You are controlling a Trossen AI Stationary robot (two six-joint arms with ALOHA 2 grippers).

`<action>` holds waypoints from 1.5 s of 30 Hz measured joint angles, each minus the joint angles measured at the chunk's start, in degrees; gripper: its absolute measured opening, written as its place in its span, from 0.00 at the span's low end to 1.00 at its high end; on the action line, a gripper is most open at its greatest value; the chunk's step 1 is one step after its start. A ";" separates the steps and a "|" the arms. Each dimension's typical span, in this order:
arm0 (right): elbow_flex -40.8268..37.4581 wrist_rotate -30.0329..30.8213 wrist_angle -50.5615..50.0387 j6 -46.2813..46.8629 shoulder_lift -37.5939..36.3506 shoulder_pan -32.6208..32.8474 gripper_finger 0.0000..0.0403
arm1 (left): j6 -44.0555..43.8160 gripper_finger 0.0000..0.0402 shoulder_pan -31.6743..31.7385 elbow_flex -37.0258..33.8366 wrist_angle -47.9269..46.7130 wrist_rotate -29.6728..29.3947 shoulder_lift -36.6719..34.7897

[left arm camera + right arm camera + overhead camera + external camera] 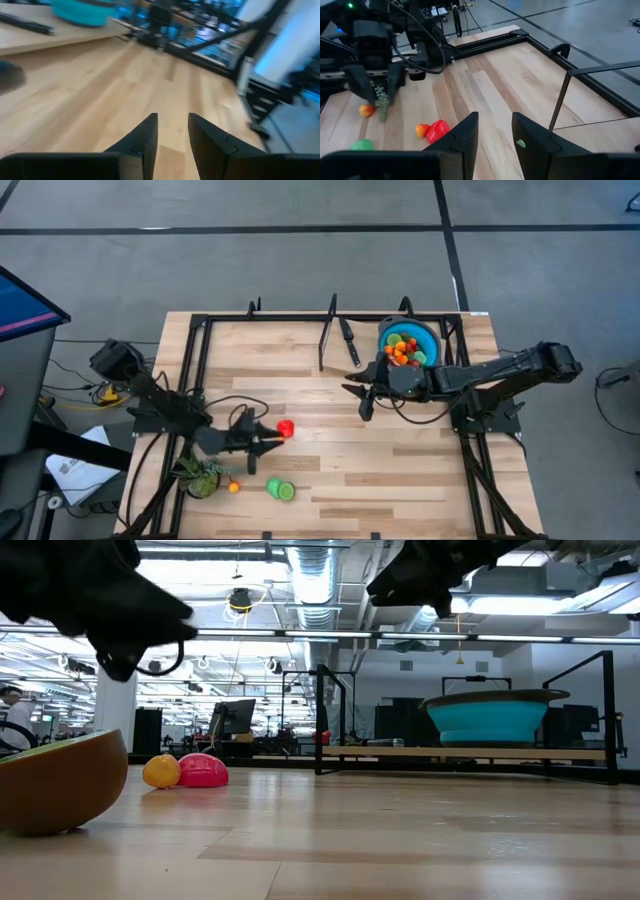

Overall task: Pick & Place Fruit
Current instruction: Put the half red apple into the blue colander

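Reaching for loose fruit with my left claw (268, 442), fingers slightly apart, empty.
Red fruit (286, 428) sits just right of it at lower centre; my right claw (357, 392), also slightly apart and empty, hangs farther off by the blue bowl (428, 338).

L gripper (268, 442) is hovering just beside a red fruit (286, 428) w/ a green fruit (280, 490) and plant (200, 476) nearby. R gripper (354, 392) is hanging mid-table, near the fruit-filled bowl (425, 333) and knife (349, 340).
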 joint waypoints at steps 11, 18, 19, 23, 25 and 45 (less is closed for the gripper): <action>0.02 -0.02 -1.64 -0.02 0.00 1.41 0.28 | -3.03 0.19 3.09 0.02 -5.35 -8.89 7.37; 0.02 -0.03 -3.56 -0.02 0.00 0.82 0.28 | -4.96 0.05 8.11 0.00 -7.56 0.91 8.44; 0.02 -0.02 -3.62 -0.02 0.00 0.70 0.28 | -5.00 0.03 8.39 0.01 -7.88 1.99 8.44; 0.02 -0.02 -3.98 -0.02 0.00 0.16 0.28 | -5.00 0.00 8.66 0.02 -9.82 3.49 8.44; 0.04 -0.02 -4.38 -0.02 0.00 -0.08 0.28 | -4.98 0.00 8.66 0.02 -9.75 4.64 8.38; 0.04 -0.02 -5.31 0.09 0.00 -0.14 0.28 | -15.92 0.00 13.12 0.95 -44.25 10.17 -4.90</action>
